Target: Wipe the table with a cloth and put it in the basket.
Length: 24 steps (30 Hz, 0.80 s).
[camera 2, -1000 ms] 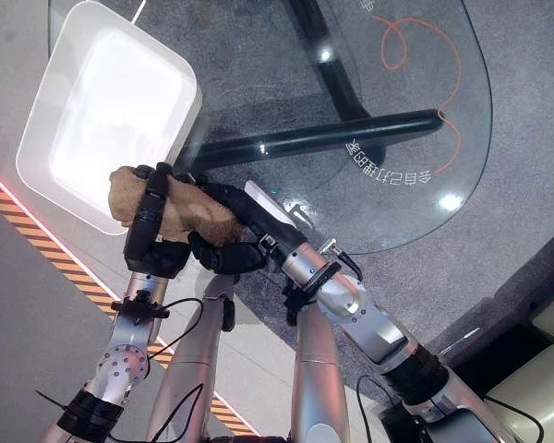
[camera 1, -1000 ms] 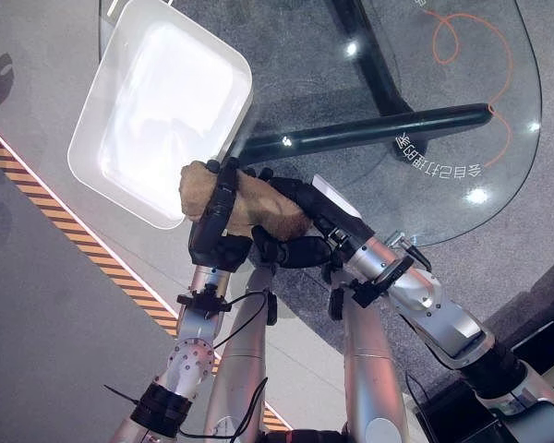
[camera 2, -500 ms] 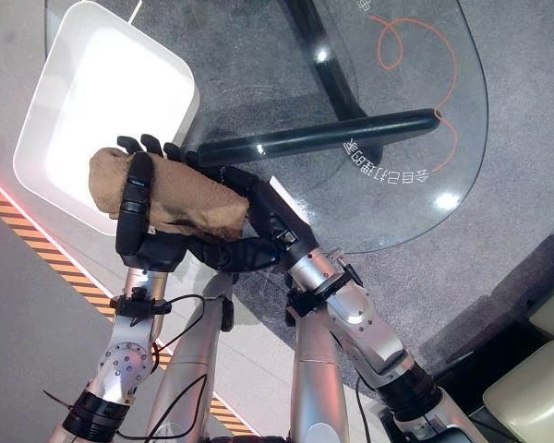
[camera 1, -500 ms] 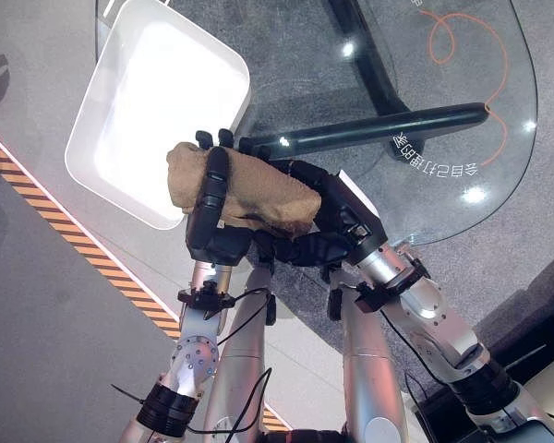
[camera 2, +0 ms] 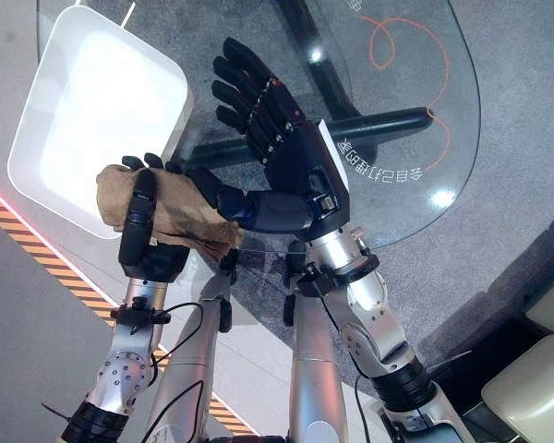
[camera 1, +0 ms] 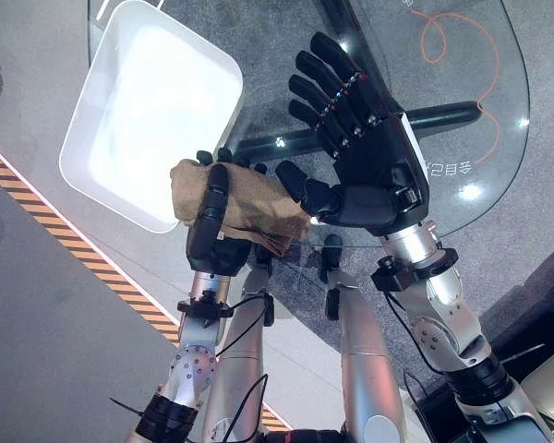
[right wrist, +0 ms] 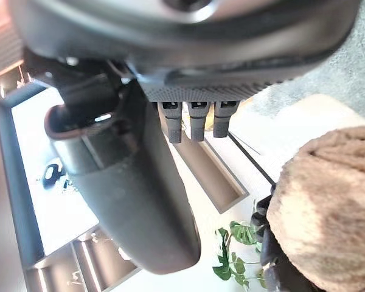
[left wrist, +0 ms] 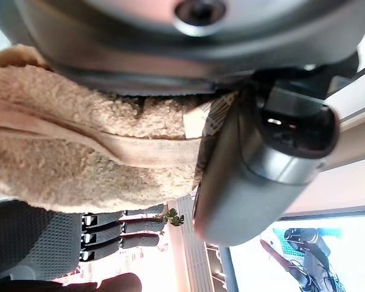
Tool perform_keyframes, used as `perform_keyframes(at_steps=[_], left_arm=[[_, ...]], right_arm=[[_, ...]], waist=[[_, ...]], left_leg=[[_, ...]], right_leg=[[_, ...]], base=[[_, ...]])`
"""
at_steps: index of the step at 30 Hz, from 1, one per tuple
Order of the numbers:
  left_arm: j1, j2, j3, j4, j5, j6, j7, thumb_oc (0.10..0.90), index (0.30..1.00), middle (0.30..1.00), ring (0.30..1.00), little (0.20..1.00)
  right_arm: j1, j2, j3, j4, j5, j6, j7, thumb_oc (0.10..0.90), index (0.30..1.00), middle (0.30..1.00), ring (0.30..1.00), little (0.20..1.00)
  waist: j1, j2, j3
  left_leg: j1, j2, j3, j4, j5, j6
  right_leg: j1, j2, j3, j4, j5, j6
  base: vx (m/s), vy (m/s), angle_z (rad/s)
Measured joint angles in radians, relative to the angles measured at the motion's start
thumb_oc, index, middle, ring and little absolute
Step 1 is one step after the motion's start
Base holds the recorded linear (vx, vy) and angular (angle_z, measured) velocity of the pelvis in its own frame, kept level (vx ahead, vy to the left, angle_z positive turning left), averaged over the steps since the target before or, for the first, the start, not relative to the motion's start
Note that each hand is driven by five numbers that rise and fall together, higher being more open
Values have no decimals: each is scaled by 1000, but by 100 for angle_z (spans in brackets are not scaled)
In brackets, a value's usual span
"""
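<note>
Cloth (camera 1: 245, 201): a tan, fleecy bundle held in the air over the near edge of the table, its long axis running across the view from the left hand toward the right hand's thumb.
Left hand (camera 1: 210, 231): fingers and thumb curled round the left end of the cloth; the left wrist view shows the pile pressed against the palm.
Right hand (camera 1: 374, 161): raised beside the cloth, palm facing it, fingers straight and spread; only the thumb reaches toward the free right end of the cloth, and contact there cannot be judged.
Basket (camera 1: 92, 120): a white, rounded-rectangle bin with nothing visible in it, lying up and to the left of the cloth, its near rim just beyond the left hand's fingertips.
Nearer hand: the left, which both holds the cloth and sits beside the basket.
Table (camera 1: 499, 138): glass top with a dark bar of the frame showing beneath it; the right hand hovers over this part.
Obstruction: none seen between cloth and basket; the near rim is the one edge to pass.
Floor stripe (camera 1: 37, 203): orange-and-black tape on the floor, left of the left arm.
Judged step: holding the cloth nearly still while the left hand tightens its grip.
</note>
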<state>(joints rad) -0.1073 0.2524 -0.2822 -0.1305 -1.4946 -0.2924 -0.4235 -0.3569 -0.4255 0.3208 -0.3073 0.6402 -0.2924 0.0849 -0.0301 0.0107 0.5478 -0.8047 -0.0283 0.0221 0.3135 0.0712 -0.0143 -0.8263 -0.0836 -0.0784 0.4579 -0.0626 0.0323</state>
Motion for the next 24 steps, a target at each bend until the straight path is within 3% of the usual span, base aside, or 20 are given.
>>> perform_keyframes(at_steps=[5, 7, 24], left_arm=[[0, 0, 2, 0, 0, 0, 0, 232, 413, 413, 413, 332], [0, 0, 2, 0, 0, 0, 0, 100, 300, 300, 300, 200], [1, -3, 21, 0, 0, -10, -1, 100, 300, 300, 300, 200]], right_arm=[[5, 0, -1, 0, 0, 0, 0, 800, 900, 900, 900, 900], [5, 0, -1, 0, 1, 0, 0, 800, 900, 900, 900, 900], [15, 2, -2, 0, 18, 0, 0, 800, 900, 900, 900, 900]], waist=[[0, 0, 0], [0, 0, 0], [2, 0, 0]], left_leg=[[0, 4, 1, -1, 0, 0], [0, 4, 1, -1, 0, 0], [25, 5, 2, -8, 0, -1]], right_leg=[[1, 3, 0, -5, 3, -2], [1, 4, 0, -5, 3, -2], [24, 5, 1, -10, 3, -2]], base=[[0, 0, 0], [0, 0, 0], [0, 0, 0]])
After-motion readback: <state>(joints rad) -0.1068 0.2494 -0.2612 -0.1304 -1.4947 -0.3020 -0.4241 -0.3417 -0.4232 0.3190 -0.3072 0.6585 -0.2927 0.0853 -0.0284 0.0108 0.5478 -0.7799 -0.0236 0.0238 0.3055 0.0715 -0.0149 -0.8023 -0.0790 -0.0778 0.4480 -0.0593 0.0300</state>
